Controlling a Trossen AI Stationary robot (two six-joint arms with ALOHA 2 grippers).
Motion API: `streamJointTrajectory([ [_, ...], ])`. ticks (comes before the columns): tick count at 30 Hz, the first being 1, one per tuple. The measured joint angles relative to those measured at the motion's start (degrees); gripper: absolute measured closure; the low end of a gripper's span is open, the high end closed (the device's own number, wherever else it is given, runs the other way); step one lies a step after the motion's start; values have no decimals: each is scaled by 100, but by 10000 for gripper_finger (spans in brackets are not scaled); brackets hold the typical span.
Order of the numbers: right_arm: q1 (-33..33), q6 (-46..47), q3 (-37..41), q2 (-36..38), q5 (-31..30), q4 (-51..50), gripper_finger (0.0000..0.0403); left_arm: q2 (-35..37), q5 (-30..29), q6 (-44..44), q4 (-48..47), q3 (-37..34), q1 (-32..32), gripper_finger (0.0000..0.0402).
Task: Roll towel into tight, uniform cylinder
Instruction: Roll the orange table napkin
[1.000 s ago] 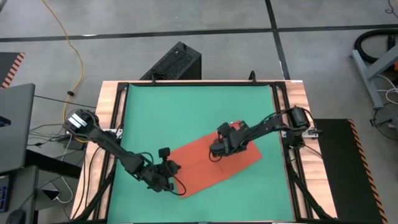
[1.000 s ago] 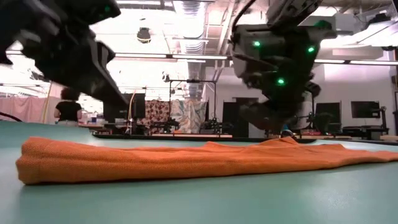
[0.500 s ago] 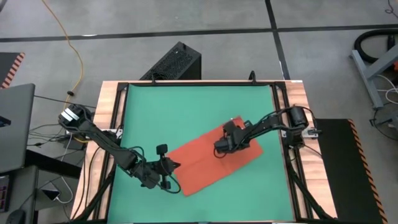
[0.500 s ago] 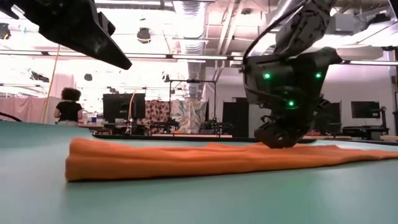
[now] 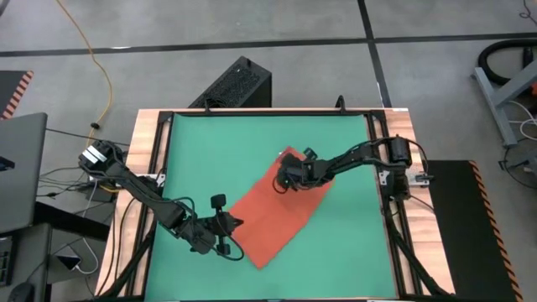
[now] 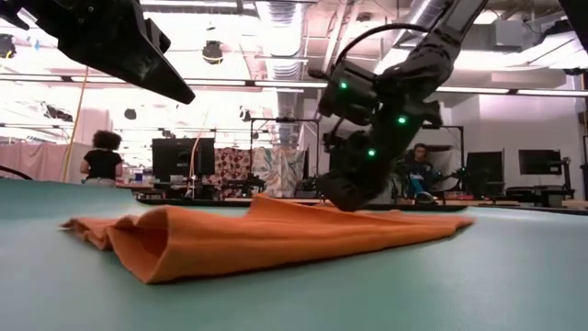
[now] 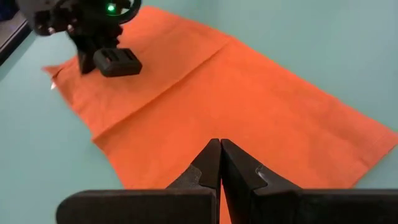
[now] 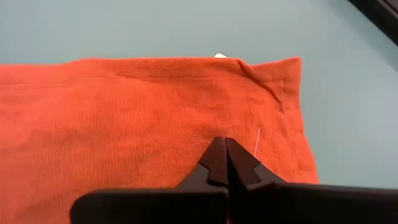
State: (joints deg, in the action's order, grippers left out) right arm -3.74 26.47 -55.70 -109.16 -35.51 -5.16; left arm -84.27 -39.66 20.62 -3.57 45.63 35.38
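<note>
Orange-red and thin, the towel lies folded flat on the green mat, soft and light, so I expect it to bunch and slide unless I take it along one short edge. My right gripper, fingers pressed together, bears down on its far end near the white tag. My left gripper, also closed and empty, hovers beside the near end.

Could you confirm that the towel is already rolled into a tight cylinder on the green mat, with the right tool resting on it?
Not quite: the towel is not rolled. The high view shows it spread flat on the green mat, and the low view shows only a loose fold at one end. The right tool, shut, is indeed on it.
</note>
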Motion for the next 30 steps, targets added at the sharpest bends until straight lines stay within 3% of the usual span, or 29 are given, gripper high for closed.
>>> streamJointTrajectory([
  [5, -374, -1131, 6, -7, 821, 824, 399, 0, -14, 4, 108, 0, 0, 401],
  [11, -238, -1815, -19, 174, 749, 1821, 398, 0, -278, -2, 133, 2, 1, 401],
  [17, 660, -2039, -55, 678, 372, 1694, 398, 0, -531, -179, 104, 2, -34, 401],
  [20, 1307, -1657, -57, 769, 288, 1511, 398, -2, -416, -383, 124, 2, -135, 401],
  [26, 2660, -591, -57, 264, 236, 1667, 398, -2, -152, -644, 128, 2, -291, 401],
  [30, 3193, -156, -137, -118, -316, 1894, 398, -4, -149, -640, 144, 2, -373, 401],
])
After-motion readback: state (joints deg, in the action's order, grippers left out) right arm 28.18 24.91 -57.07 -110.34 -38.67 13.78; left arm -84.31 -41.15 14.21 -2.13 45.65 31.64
